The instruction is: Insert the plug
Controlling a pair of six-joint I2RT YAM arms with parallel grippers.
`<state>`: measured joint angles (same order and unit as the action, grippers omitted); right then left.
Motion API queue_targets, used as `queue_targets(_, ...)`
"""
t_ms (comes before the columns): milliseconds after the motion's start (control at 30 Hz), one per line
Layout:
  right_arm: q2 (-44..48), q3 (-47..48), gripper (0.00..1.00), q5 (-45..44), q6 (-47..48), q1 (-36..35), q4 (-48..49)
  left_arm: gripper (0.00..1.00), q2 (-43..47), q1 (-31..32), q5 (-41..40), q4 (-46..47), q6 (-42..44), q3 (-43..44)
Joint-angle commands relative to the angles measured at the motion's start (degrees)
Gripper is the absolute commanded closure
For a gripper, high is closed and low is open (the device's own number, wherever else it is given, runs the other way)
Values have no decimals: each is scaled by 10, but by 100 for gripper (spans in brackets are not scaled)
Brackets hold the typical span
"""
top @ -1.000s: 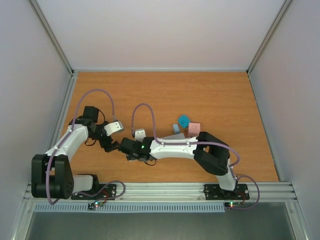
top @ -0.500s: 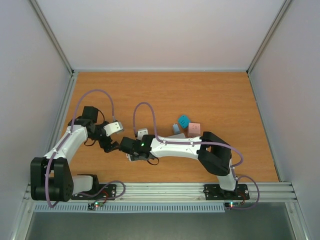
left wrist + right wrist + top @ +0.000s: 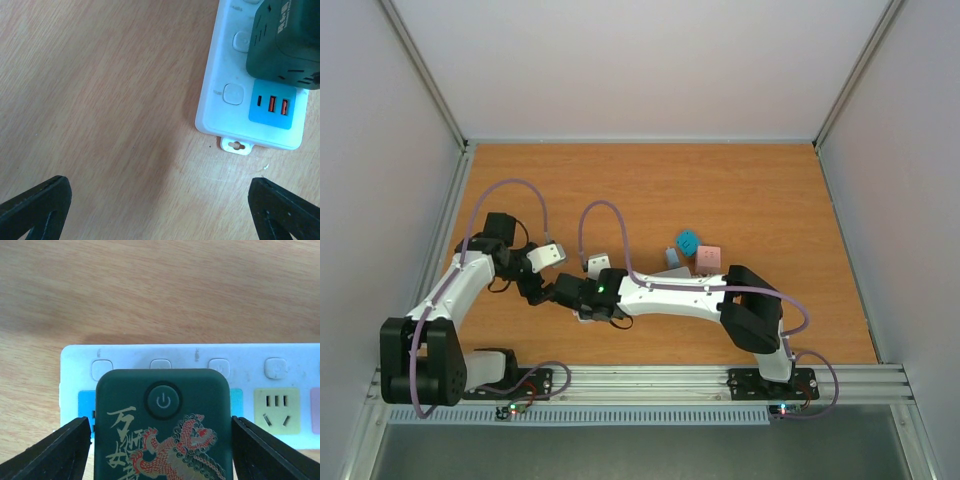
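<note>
Dark-green boxy dragon-printed plug [image 3: 162, 440] is clamped in our right end effector [image 3: 161, 422], squared over the white power strip [image 3: 245, 355] beneath, we judge for alignment — left end effector [image 3: 157, 181] hovers spread apart beside it.

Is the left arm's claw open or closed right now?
Open. In the left wrist view the left gripper has its fingers far apart at the bottom corners, only bare table between them.

The plug [image 3: 162, 425] is dark green, printed with gold characters and a red-and-gold beast below a power symbol. The strip [image 3: 220, 107] is white, with a blue panel [image 3: 270, 120] holding orange ports [image 3: 272, 103], and a yellow panel [image 3: 276, 410]. The surface [image 3: 720, 190] is orange-brown wood grain. The cables [image 3: 515, 181] are purple.
</note>
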<state>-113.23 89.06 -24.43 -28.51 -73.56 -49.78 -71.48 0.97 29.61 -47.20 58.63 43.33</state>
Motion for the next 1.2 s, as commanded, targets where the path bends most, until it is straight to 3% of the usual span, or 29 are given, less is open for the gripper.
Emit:
queue_targets(0, 2, 14, 26, -26, -10, -4, -24, 3, 13, -3, 8, -4, 3, 4)
queue_targets(300, 6, -16, 84, -15, -17, -4, -17, 3, 20, -3, 5, -8, 6, 4)
queue_targets(433, 7, -42, 98, -3, -16, -4, -4, 3, 22, -3, 8, -12, 8, 6)
queue_targets(700, 4, -117, 99, 38, -7, -4, 47, 4, 15, -3, 34, -22, 1, 26)
queue_targets(867, -28, -119, 99, 55, 13, -2, 63, 6, -8, -3, 77, -54, -5, 67)
queue_targets(1167, -67, -132, 99, 95, 36, 10, 51, 6, -7, -3, 69, -49, -2, 56)
